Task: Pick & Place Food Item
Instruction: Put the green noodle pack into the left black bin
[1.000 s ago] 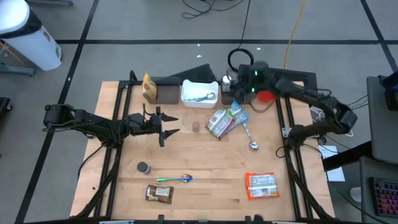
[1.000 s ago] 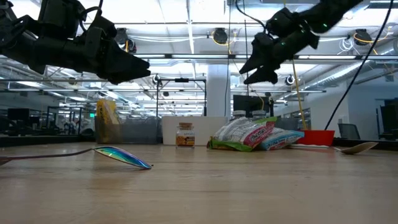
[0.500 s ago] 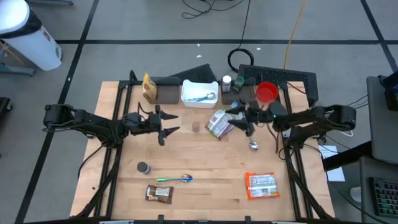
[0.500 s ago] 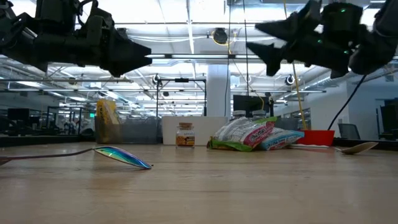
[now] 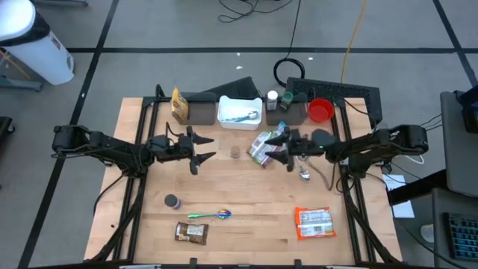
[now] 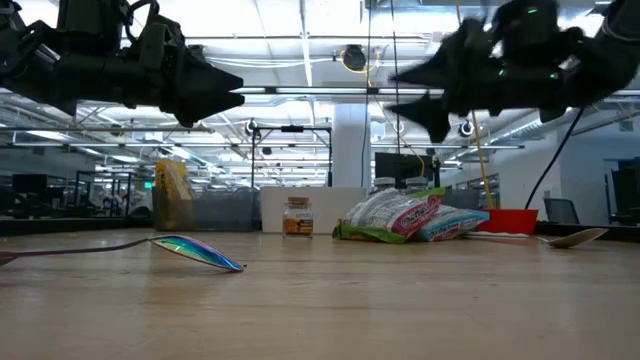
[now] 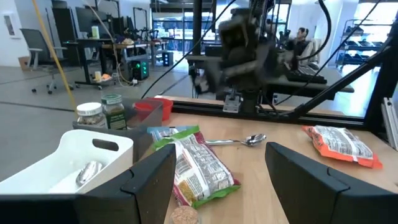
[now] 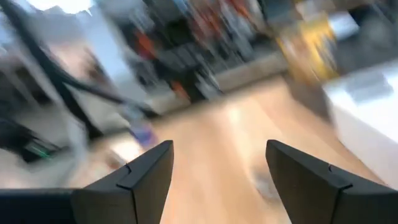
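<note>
Green-and-white snack packs [image 5: 261,148] lie flat mid-table beside a blue pack [image 5: 284,135]; they also show in the left wrist view [image 7: 200,167] and the low view [image 6: 392,215]. An orange pack [image 5: 314,222] lies near the front right, a brown bar [image 5: 190,232] near the front left, and a yellow bag [image 5: 178,104] at the far left. My right gripper [image 5: 278,150] hovers open above the snack packs, pointing toward the table's left; it also shows in the low view [image 6: 392,92]. My left gripper [image 5: 211,149] waits open and empty, raised left of centre, pointing right.
A white bin [image 5: 239,110] holding a utensil, small jars [image 5: 272,99] and a red cup [image 5: 321,111] stand at the far edge. A small jar [image 5: 236,152], a metal spoon [image 5: 302,167], an iridescent spoon [image 5: 212,215] and a dark cap [image 5: 172,201] lie on the table.
My right gripper has swung from the far edge by the red cup toward the table's middle and left. It has turned to point left and now hangs over the snack packs. Nothing on the table has moved.
</note>
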